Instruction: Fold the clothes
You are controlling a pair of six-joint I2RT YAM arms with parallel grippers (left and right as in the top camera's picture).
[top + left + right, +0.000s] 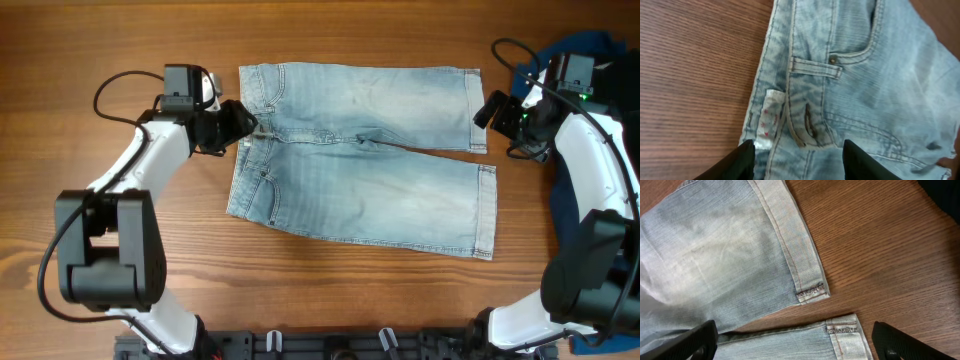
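Jeans (365, 160) lie spread flat mid-bench (330, 300), waistband leftward, hemmed cuffs rightward. At the waistband the left gripper (797, 160) hovers, jaws spread and pinching nothing, straddling the buttonhole end beside a white label (769, 120). Over the cuffs, the right gripper (795, 342) hangs, jaws spread wide. Farther right lies a dark blue garment (590, 45).

My overhead camera looks straight down on the table (120, 40), taking in both arms and the whole jeans (370, 160). My left wrist camera sits low and close over the waistband (790, 85), facing along the denim. My right wrist camera hangs close above the hemmed cuffs (800, 250). Each wrist view shares its end of the jeans with the overhead view.
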